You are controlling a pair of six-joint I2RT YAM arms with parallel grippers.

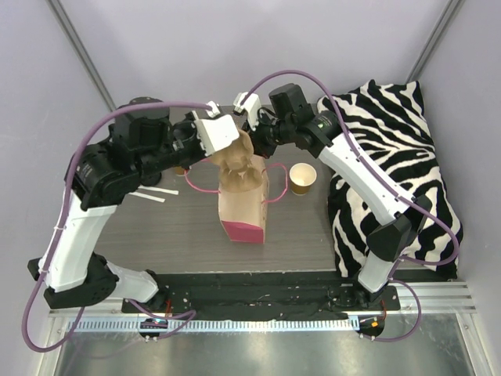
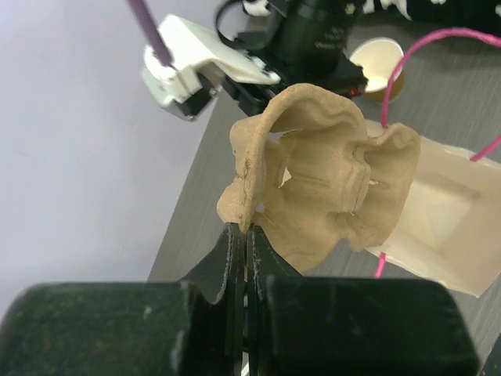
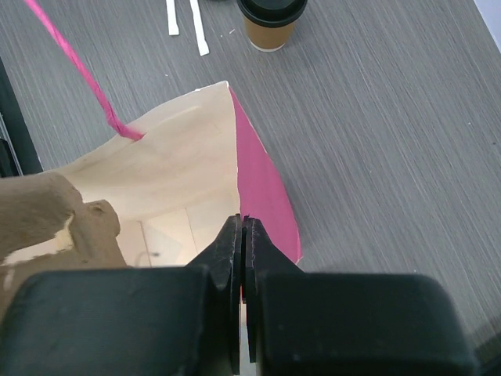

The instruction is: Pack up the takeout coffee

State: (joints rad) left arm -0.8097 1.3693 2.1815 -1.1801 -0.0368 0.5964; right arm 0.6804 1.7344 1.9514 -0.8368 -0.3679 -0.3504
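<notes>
Risk lay in the thin pinch: left tool (image 2: 246, 233), closed on the cup carrier's (image 2: 317, 168) edge, held it above the open paper bag (image 2: 448, 205) at the tabletop's (image 1: 180, 227) centre. Right tool (image 3: 243, 225) clamped the bag's rim. A tilted carrier could snag there.

Tan moulded-pulp cup carrier (image 1: 235, 157); pale kraft paper bag (image 1: 243, 207), pink side panels and cord handles; black-and-white zebra-striped cloth (image 1: 391, 141); grey wood-grain counter (image 1: 180, 227).

We log 2 arms, left arm (image 1: 78, 227) and right arm (image 1: 368, 184), both bent inward. The left gripper (image 2: 245, 235) is clamped on the tan moulded-pulp cup carrier (image 2: 329, 180). The right gripper (image 3: 243, 223) is pinched on the rim of the pink-sided paper bag (image 3: 180, 164).
</notes>
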